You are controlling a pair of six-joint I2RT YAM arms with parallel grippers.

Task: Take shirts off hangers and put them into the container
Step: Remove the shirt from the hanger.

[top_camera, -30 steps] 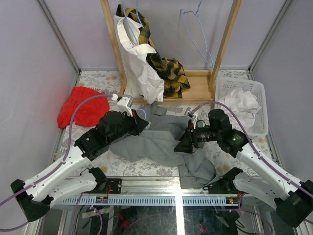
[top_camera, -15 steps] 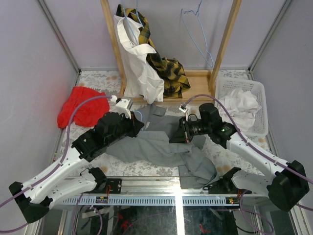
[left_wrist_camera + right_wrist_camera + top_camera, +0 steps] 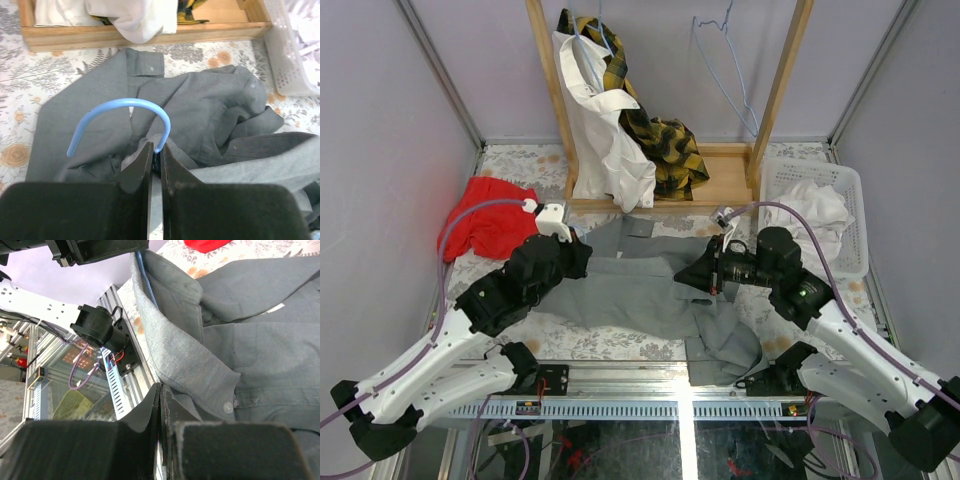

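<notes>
Left wrist view has the left gripper [image 3: 156,150] pinched shut on the neck of a light-blue hanger [image 3: 125,103], just where the hook rises out of the collar of the grey shirt [image 3: 215,115]. In the right wrist view the right gripper [image 3: 160,392] is closed on a fold of that shirt's front edge, near a button. The shirt is partly held up between the arms, the rest trailing on the table [image 3: 510,162], well apart from the container [image 3: 860,200] at far right. The cloth is probably light and limp and will sag and drag. The thin wire looks slick and may twist, so its neck needs a firm hold while the collar or shoulder is drawn off.
</notes>
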